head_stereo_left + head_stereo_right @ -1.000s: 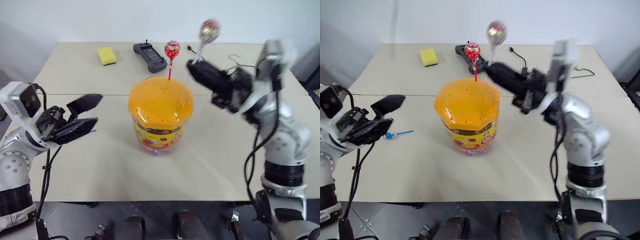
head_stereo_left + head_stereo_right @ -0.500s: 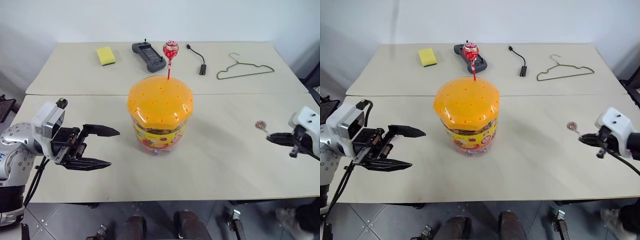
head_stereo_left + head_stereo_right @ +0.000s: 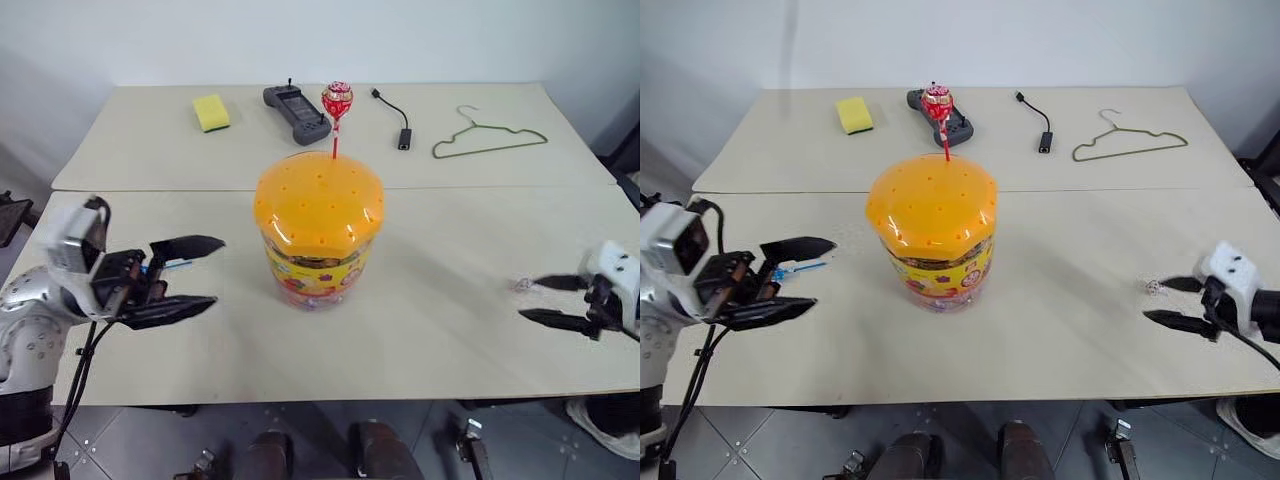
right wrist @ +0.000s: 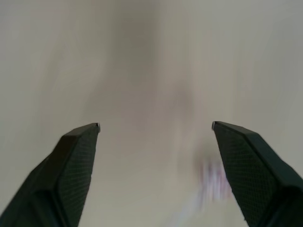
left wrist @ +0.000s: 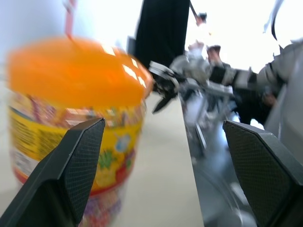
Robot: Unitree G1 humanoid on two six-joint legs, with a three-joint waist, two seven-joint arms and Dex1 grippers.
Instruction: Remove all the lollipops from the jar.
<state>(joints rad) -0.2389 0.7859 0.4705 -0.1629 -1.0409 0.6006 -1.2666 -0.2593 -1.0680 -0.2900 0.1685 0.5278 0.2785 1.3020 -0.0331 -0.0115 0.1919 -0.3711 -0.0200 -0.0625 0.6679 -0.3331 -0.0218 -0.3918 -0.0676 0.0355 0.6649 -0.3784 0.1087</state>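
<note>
So the broad beige surface (image 3: 450,230) carries everything, and the biggest thing on it is the jar (image 3: 319,240), a clear plastic tub standing upright near the middle, its printed yellow label facing the near edge and its domed orange lid (image 3: 318,198) dotted with small holes. Out of one hole near the lid's far side rises the red lollipop (image 3: 337,100), its stick close to vertical and its shiny round head at the top, well above the dome.

Left of the jar hangs the left tool (image 3: 195,275), its two black fingers spread wide and gripping nothing, pointing across toward the jar without touching it. Just behind those fingers the blue lollipop (image 3: 792,269) lies flat on the surface, its blue stick running roughly left to right, head toward the robot's left.

Far over at the right edge sits the right tool (image 3: 1171,300), low over the surface, fingers parted and grasping nothing, aimed leftward. The gold-purple lollipop (image 3: 1153,287) is falling toward the surface just off the tip of its farther finger; which way its stick runs I cannot tell.

Along the far side are a wire hanger (image 3: 488,140), a black handheld controller (image 3: 297,112), a black cable adapter (image 3: 395,119) and a yellow sponge (image 3: 212,112).
</note>
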